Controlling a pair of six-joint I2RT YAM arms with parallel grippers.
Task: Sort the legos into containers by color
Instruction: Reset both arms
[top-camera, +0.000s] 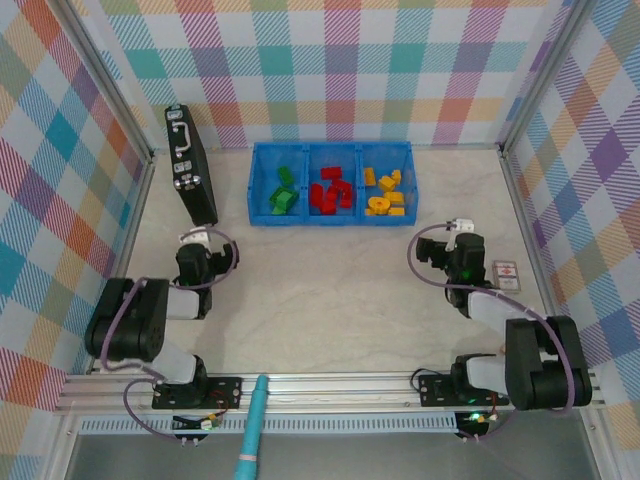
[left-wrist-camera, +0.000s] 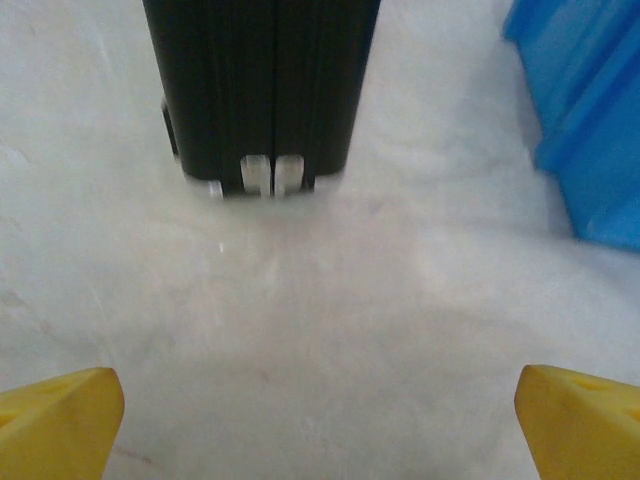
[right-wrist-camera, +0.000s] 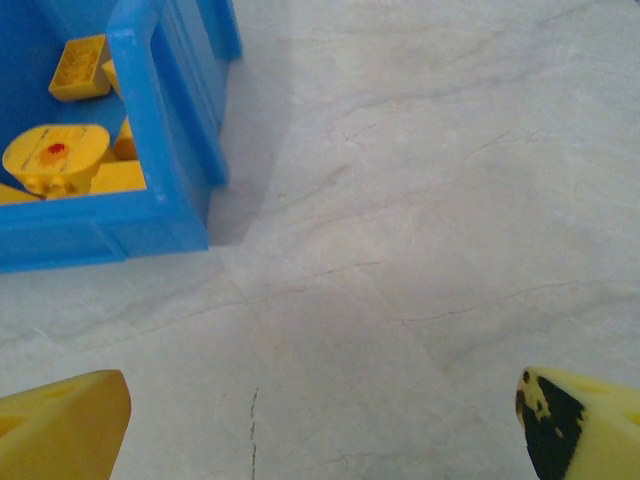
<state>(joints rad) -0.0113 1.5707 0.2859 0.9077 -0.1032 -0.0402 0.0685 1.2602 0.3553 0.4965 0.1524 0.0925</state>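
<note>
The blue three-compartment tray (top-camera: 330, 221) stands at the back of the table. Green legos (top-camera: 283, 193) lie in its left compartment, red ones (top-camera: 331, 190) in the middle and yellow-orange ones (top-camera: 385, 192) on the right. My left gripper (top-camera: 195, 237) rests low on the table left of the tray, open and empty; its yellow fingertips (left-wrist-camera: 60, 420) are wide apart over bare table. My right gripper (top-camera: 460, 227) sits right of the tray, also open and empty (right-wrist-camera: 320, 430). In the right wrist view the tray's corner (right-wrist-camera: 150, 130) holds the round yellow gear-like piece (right-wrist-camera: 55, 158) and a yellow brick (right-wrist-camera: 80, 68).
A black case with a handle (top-camera: 190, 165) lies at the back left, just ahead of my left gripper (left-wrist-camera: 260, 90). A small white card (top-camera: 507, 273) lies by the right wall. The tray's edge (left-wrist-camera: 590, 120) shows to the right in the left wrist view.
</note>
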